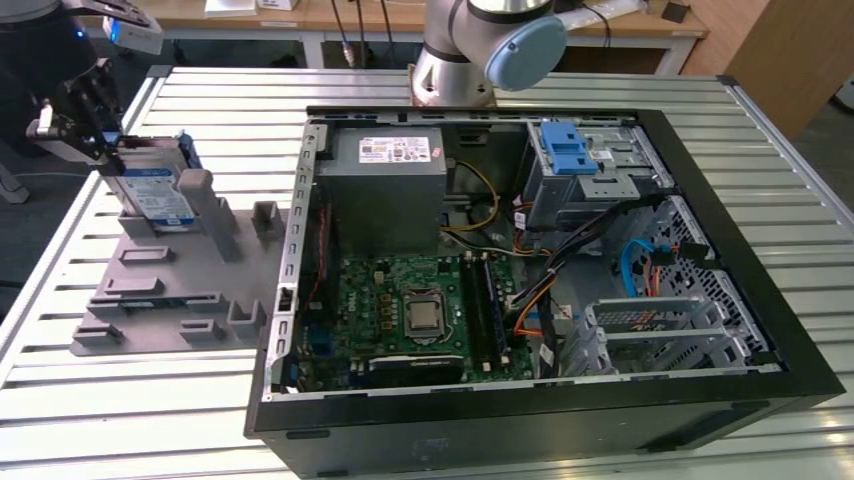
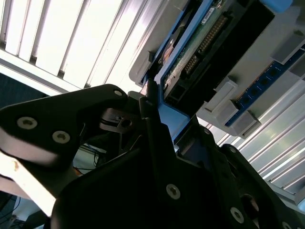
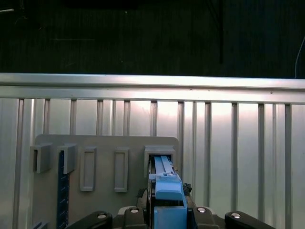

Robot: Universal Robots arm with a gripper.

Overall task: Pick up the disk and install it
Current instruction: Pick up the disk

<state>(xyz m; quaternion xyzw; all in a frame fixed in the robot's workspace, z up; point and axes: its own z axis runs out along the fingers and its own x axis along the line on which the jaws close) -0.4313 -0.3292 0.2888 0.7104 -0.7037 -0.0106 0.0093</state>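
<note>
The disk (image 1: 151, 196), silver with a blue-and-white label and a blue carrier frame, stands on edge in a slot of the grey fixture plate (image 1: 147, 290) at the exterior view's left. My gripper (image 1: 112, 150) reaches it from the far-left side, and its black fingers are on either side of the carrier's end. In the first wrist view the blue carrier (image 3: 165, 183) runs from between the fingers into the holder's slot. The second wrist view shows a black finger (image 2: 148, 107) pressed against the blue frame of the disk (image 2: 200, 43), whose circuit board is visible.
An open black computer case (image 1: 747, 300) lies on the slatted metal table (image 1: 134, 400) beside the fixture. Inside it are a grey power supply (image 1: 387, 165), a green motherboard (image 1: 400, 310) and a silver drive cage with a blue latch (image 1: 574, 150). The arm's base (image 1: 461, 60) stands behind the case.
</note>
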